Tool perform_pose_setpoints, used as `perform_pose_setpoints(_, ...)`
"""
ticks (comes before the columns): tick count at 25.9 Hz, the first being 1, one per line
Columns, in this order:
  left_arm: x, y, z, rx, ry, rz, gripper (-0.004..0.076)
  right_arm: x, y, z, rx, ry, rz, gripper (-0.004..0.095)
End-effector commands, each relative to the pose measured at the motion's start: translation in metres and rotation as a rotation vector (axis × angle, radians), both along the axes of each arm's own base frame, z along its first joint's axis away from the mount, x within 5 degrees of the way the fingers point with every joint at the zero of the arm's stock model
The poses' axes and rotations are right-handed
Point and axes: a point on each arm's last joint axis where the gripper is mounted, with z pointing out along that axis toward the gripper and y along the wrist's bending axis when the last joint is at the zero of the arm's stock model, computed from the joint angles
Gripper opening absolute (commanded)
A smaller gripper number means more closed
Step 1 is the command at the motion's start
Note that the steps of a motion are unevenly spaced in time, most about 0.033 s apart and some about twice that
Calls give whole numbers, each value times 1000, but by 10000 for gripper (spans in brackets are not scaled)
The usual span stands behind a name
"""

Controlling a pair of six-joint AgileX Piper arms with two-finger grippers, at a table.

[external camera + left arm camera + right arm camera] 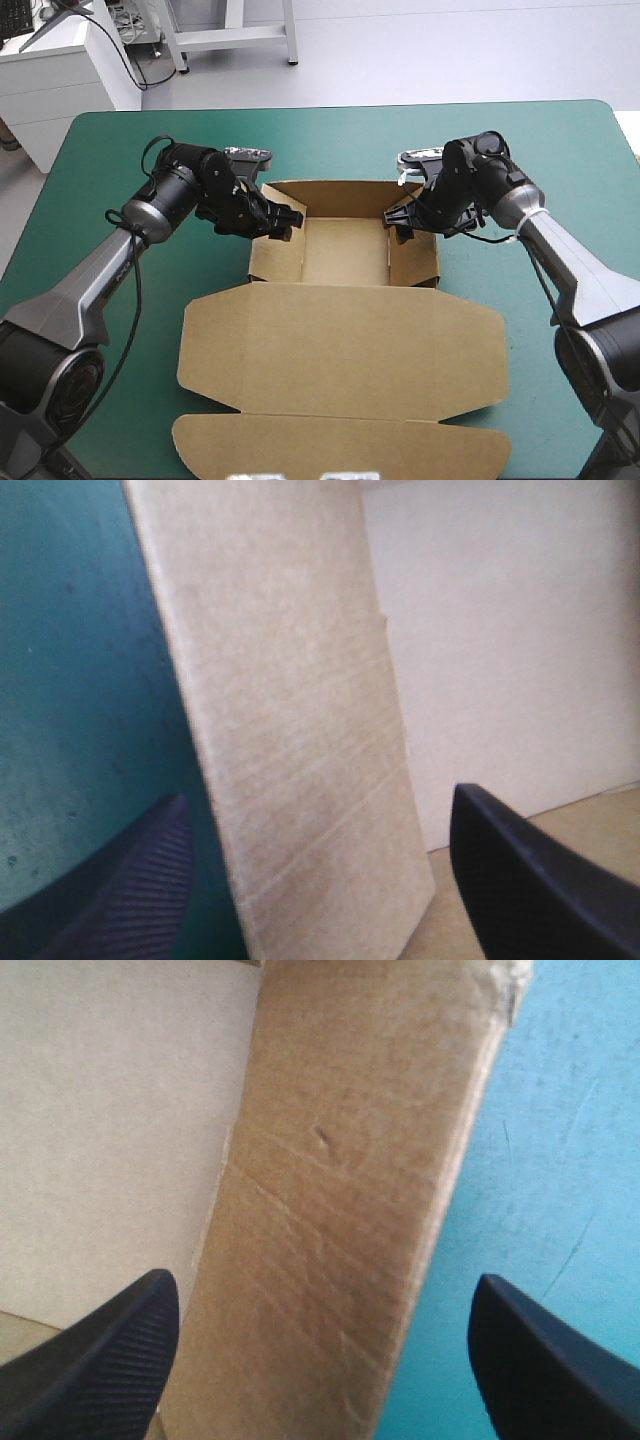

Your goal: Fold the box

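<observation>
Lid flap [340, 445] flat toward the near edge, brown box [340, 345] sitting mid-worktop [560, 150], tray open upward, long axis running left-right, left jaws spread astride left wall [300, 730], right jaws spread astride right wall [350, 1210]

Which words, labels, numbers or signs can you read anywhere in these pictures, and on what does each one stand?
None can be read.
The box is plain brown board in all three views: no print, label or number.
The teal-green cover bears no marking either.
</observation>
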Motion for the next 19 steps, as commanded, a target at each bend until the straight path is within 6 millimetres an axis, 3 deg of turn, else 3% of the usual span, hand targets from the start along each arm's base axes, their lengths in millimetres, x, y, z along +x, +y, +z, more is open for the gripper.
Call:
perform_pose_setpoints(1, -17, 6, 62, -86, -177, -3, 512, -16, -6, 47, 40, -145, 9, 734)
perform_pose_setpoints(5, -34, 13, 93, -122, -253, -8, 421, -31, -13, 71, 41, -220, 8, 733)
perform_pose_setpoints(10, -70, 28, 128, -101, -362, -108, 91, -57, -24, 106, 46, -326, 14, 732)
perform_pose_setpoints(12, -86, 35, 134, -58, -352, -173, -7, -68, -27, 118, 58, -361, 13, 732)
perform_pose_setpoints(15, -110, 46, 140, -14, -328, -208, -8, -82, -32, 133, 69, -405, 12, 728)
perform_pose_setpoints(19, -143, 67, 140, 41, -366, -189, -8, -87, -34, 131, 54, -358, 16, 729)
